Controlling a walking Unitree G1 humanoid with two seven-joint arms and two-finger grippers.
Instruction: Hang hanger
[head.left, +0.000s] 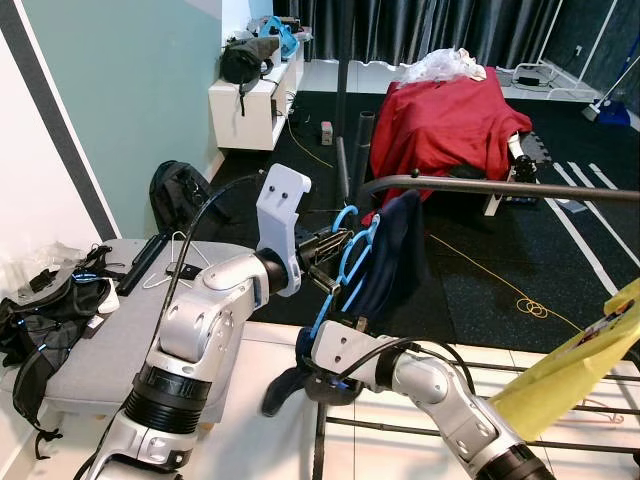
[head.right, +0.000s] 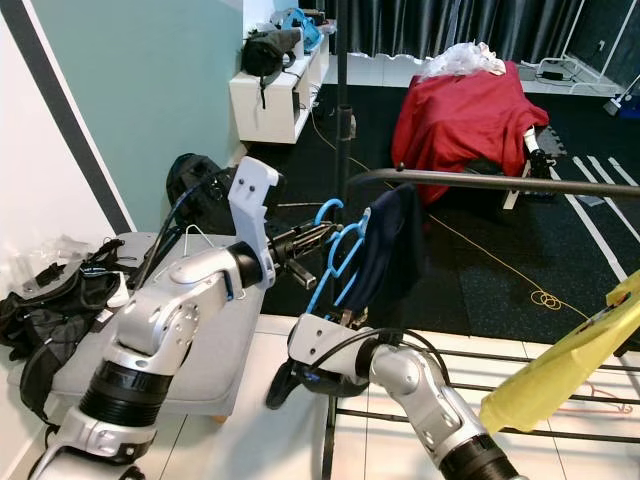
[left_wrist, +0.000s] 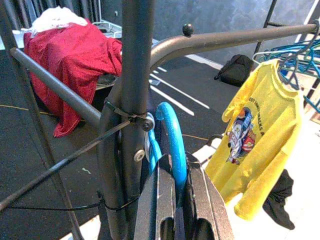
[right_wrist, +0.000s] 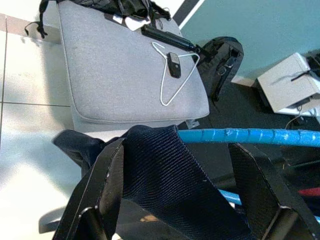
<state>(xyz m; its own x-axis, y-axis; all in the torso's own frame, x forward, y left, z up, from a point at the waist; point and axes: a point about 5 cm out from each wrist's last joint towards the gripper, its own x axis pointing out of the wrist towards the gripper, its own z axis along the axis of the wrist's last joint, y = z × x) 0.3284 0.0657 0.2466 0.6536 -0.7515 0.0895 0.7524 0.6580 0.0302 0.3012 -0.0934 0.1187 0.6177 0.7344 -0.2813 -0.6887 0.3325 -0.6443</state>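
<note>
The left gripper (head.left: 330, 243) is clenched on the hook of the blue hanger (head.left: 345, 262), holding it just beside the curved end of the dark clothes rail (head.left: 500, 186). A navy garment (head.left: 390, 255) hangs from the hanger. Below, the right gripper (right_wrist: 175, 200) has its fingers spread wide around the garment's lower part, near the grey bench (right_wrist: 115, 75).

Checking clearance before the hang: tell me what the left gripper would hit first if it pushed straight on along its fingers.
Most likely the rack's upright pole. The left gripper, shut on the blue hanger, points at the pole and the curved rail joining it just beyond the hook. Depth is hard to judge.
</note>
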